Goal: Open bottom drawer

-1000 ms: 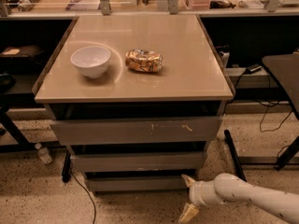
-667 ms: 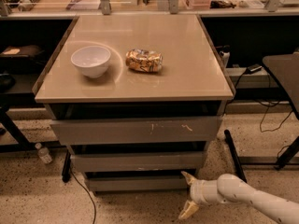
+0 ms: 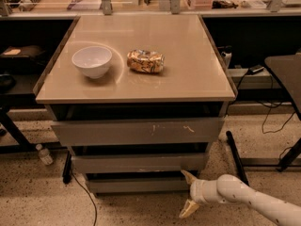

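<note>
We see the tool (image 3: pixel 187 193) low at the right of the frame, near the floor, just beside the right end of the bottom drawer (image 3: pixel 136 185); its two pale fingers (image 3: pixel 188 176) are spread wide, one pointing up and one down, with nothing between them. The upper fingertip reaches the drawer's top right corner; whether it touches the front we cannot tell. The white arm (image 3: pixel 254 202) runs off the lower right corner, so its far end is cut off.

The bottom drawer is the lowest and narrowest of the three grey fronts under the counter (image 3: pixel 188 79); only its plain front shows, the inside being hidden, and a dark shadowed gap lies above it. The middle drawer (image 3: pixel 136 163) sits over it; the top drawer (image 3: pixel 117 133) (the widest one, with pale scratches) is above that.

On the counter stand a white bowl (image 3: pixel 92 60) and, just beside it, a crumpled golden snack packet (image 3: pixel 146 61) whose printing we cannot read; the two are apart. A small plastic bottle (image 3: pixel 45 154) stands on the speckled floor at the left; a thin dark cable (image 3: pixel 89 199) trails down beside the drawers.
</note>
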Motion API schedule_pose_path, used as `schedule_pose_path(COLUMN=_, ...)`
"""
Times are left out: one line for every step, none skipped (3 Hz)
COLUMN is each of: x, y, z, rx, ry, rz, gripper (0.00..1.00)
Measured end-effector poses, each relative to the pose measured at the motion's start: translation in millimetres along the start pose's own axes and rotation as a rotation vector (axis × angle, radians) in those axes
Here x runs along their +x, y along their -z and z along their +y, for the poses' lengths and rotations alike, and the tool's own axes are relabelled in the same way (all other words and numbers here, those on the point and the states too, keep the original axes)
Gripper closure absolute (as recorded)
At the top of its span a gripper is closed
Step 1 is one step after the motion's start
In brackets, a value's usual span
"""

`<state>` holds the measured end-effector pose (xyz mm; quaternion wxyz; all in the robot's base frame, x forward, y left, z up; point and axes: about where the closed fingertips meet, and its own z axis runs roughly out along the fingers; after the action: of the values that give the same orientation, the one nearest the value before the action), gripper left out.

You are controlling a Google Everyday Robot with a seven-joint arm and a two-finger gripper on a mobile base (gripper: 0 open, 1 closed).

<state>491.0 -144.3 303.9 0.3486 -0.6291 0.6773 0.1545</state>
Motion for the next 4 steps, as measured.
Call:
schedule_pose_path(x=-2.5, y=-15.5, z=3.7, rx=0.03, ry=0.062, rz=0.0, gripper=0.0)
schedule_pose_path(x=5.1, y=-35.1, z=6.0, rx=0.067, ry=0.131, rz=0.005, gripper=0.0)
schedule_pose_path(x=21.1, y=-53.2, z=4.1, rx=0.106, ry=0.184, rz=-0.002, gripper=0.0)
schedule_pose_path(x=41.0, y=-63.6, z=-4.2, rx=0.128, ry=0.201, rz=0.004, gripper=0.0)
